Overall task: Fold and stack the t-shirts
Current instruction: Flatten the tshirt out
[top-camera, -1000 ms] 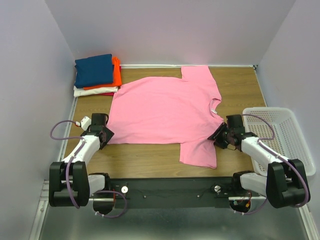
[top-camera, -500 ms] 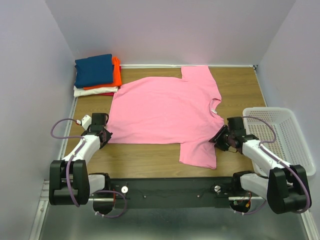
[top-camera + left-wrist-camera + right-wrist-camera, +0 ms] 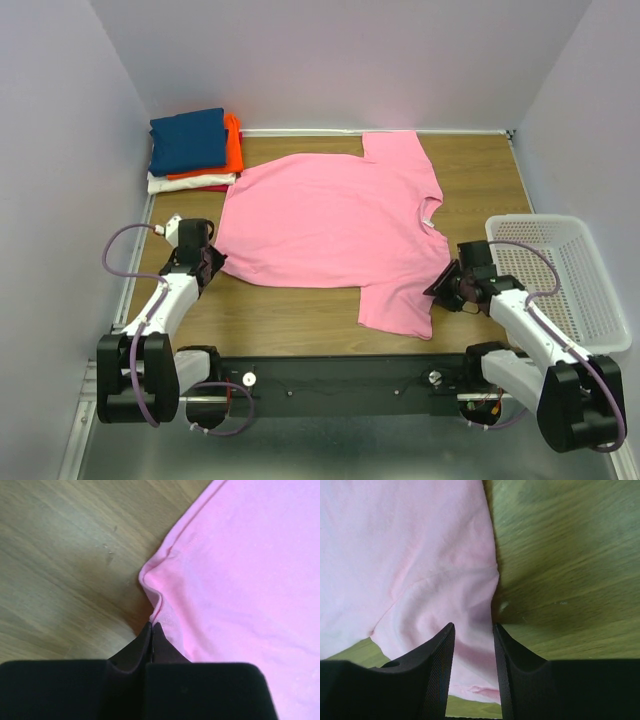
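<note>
The large pink t-shirt (image 3: 330,220) lies spread flat on the wooden table, its neck toward the right. My left gripper (image 3: 212,262) is at its near left hem corner, and in the left wrist view the left gripper (image 3: 151,626) is shut, with the bunched corner of the pink t-shirt (image 3: 240,580) pinched at its tips. My right gripper (image 3: 437,287) sits at the near sleeve. In the right wrist view the right gripper (image 3: 473,626) is open and straddles the sleeve edge of the pink t-shirt (image 3: 410,555). A stack of folded t-shirts (image 3: 193,150), navy on top, rests at the far left.
A white mesh basket (image 3: 560,270) stands at the right table edge, close behind my right arm. Grey walls enclose the table on the left, back and right. Bare wood (image 3: 280,310) shows along the near edge.
My left gripper has closed on the pink shirt's hem corner and shifted slightly away from me. My right gripper slid toward the near edge along the sleeve, its jaws narrowing a little.
</note>
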Robot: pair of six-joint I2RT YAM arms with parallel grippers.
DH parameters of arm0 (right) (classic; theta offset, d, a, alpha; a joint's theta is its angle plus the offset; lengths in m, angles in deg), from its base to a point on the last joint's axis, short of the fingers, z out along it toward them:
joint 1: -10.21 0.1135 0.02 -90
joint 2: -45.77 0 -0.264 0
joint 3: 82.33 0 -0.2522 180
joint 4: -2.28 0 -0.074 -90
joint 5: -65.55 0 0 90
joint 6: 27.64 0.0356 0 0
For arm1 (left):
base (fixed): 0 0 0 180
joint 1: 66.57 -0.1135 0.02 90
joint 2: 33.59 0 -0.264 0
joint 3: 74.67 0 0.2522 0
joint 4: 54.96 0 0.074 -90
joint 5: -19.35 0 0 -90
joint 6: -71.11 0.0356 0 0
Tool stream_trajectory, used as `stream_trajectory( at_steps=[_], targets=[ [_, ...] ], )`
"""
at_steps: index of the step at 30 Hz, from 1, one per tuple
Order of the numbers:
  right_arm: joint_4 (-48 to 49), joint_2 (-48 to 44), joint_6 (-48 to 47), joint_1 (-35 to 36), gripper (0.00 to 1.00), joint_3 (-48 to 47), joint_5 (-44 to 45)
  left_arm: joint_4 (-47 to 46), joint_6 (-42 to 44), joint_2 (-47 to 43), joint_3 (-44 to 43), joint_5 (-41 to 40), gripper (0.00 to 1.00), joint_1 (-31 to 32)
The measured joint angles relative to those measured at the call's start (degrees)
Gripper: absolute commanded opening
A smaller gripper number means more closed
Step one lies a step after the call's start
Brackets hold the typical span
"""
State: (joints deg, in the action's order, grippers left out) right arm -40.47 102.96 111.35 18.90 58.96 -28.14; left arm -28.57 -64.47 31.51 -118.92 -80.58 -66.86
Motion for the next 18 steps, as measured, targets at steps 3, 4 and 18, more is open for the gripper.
stream_trajectory(
  at_steps=[3, 4, 18],
  targets=[
    [-0.8, -1.1, 1.0, 0.0, 0.44, 1.0, 0.1, -1.6, 0.9, 0.0, 0.0, 1.7, 0.00, 0.0],
    [-0.9, -1.0, 1.2, 0.0, 0.44, 1.2, 0.2, -2.0, 1.1, 0.0, 0.0, 2.1, 0.00, 0.0],
    [0.2, -1.6, 2.3, 0.0, 0.40, 2.3, 0.0, -6.6, 3.2, 0.1, 0.9, 7.0, 0.00, -0.1]
  ],
)
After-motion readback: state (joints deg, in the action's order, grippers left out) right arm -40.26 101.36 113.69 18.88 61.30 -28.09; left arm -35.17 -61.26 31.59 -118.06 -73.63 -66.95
